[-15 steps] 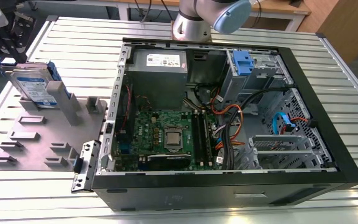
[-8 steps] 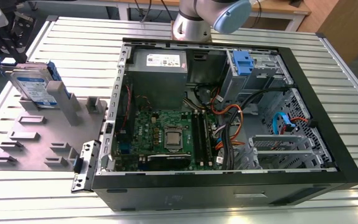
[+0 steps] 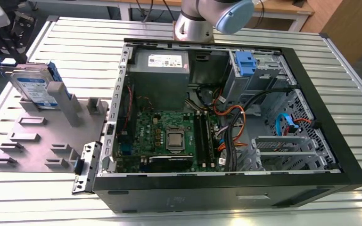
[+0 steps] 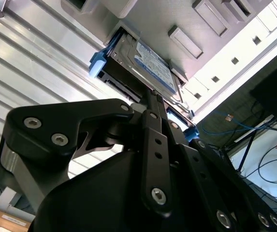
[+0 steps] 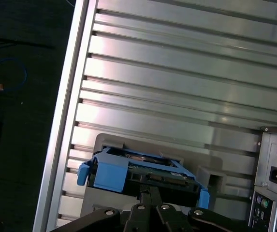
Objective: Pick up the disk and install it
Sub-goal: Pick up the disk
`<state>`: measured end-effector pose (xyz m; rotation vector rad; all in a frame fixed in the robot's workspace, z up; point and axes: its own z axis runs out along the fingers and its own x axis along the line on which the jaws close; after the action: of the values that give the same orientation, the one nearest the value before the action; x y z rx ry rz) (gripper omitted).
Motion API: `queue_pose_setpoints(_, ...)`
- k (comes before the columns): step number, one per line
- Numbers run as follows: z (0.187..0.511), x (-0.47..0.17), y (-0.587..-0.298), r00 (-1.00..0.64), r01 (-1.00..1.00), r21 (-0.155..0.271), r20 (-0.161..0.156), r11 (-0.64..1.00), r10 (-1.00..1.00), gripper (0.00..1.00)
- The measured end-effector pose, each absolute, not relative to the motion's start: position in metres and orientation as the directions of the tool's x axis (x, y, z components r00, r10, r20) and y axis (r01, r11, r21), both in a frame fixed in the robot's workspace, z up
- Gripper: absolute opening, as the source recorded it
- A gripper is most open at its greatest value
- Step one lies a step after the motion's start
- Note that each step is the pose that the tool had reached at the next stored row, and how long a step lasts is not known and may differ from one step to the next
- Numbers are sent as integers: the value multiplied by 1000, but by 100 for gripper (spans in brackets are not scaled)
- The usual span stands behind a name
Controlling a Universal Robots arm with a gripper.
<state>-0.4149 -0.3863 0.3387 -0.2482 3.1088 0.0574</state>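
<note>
The disk (image 3: 35,87) stands on edge in a slot at the far corner of the grey fixture plate (image 3: 36,141), which lies along the worktop (image 3: 74,33) edge at the exterior view's left, just beside the open computer case (image 3: 332,155). It has not been lifted: in the exterior view nothing is clamped on it, and its blue side rails and labelled face are clear. In the second wrist view the gripper (image 4: 153,94) points straight at the disk, whose connector end and blue rail face the tool, while the label side slopes away beyond the tip. From that I judge that the disk's long axis runs roughly upright, on from the gripper's own line, so the tool meets the narrow top end and not the broad face. The fingers (image 5: 153,198) look drawn together, with nothing between them. In the first wrist view their tips lie over the disk's upper edge, midway between the two blue rails. Whether they touch that edge or hang just short of it I cannot tell. The case's drive bay is well apart, at the far side of the case
</note>
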Motion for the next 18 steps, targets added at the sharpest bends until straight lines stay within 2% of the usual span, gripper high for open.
queue_pose_setpoints(8,339,-415,-386,-966,-259,35,-25,965,-259,11)
queue_pose_setpoints(18,339,-415,-386,-959,-283,35,-25,958,-283,11)
